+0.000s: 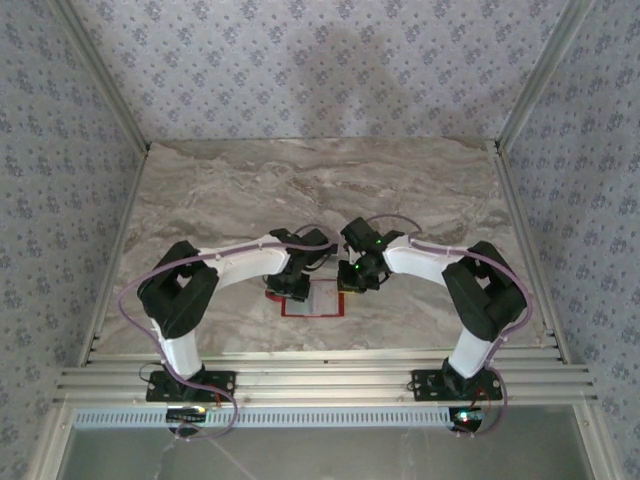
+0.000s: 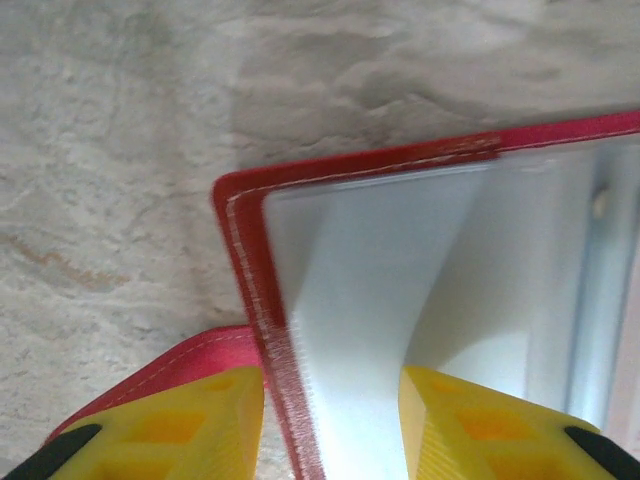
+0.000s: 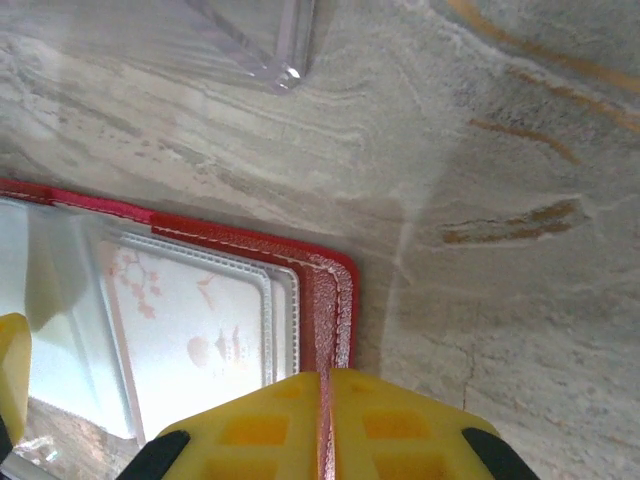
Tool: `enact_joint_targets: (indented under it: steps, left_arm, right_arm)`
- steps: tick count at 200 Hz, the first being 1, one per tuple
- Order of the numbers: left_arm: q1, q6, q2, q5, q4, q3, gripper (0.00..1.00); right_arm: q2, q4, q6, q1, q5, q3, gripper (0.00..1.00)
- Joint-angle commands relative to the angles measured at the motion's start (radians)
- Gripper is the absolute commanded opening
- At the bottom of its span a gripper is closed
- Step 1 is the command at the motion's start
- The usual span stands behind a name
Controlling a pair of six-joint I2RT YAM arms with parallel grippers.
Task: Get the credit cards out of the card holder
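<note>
Right gripper (image 3: 327, 425) clamped on card holder (image 3: 336, 288) edge.

Robot test booth, lab-like: marble-look tabletop (image 1: 300, 190); patterned wallpaper walls (image 1: 300, 60); aluminium rails (image 1: 320, 385); two bolted arms (image 1: 235, 265).

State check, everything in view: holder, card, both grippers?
holder, open, lying flat.
card, in its clear pocket, not out yet.
left gripper, jaws apart over the holder's edge.
right gripper, shut on the holder's red rim.
</note>
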Motion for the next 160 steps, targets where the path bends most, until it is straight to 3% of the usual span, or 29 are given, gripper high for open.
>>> enact_joint_targets:
  steps: [1, 51, 99, 160]
  left_arm:
    - [0.023, 0.013, -0.076, 0.040, 0.025, -0.016, 0.40]
    - [0.064, -0.007, -0.176, 0.209, 0.172, -0.076, 0.36]
    - [0.094, -0.088, -0.180, 0.434, 0.448, -0.176, 0.28]
    - [0.099, -0.118, -0.113, 0.506, 0.548, -0.208, 0.22]
  right_arm:
    - [-0.032, -0.040, -0.005, 0.002, 0.015, 0.016, 0.13]
    - [-0.006, 0.014, 0.016, 0.008, -0.047, 0.007, 0.19]
    - [0.024, 0.037, 0.020, 0.012, -0.058, 0.009, 0.20]
    - [0.059, 0.046, 0.018, 0.012, -0.057, 0.002, 0.20]
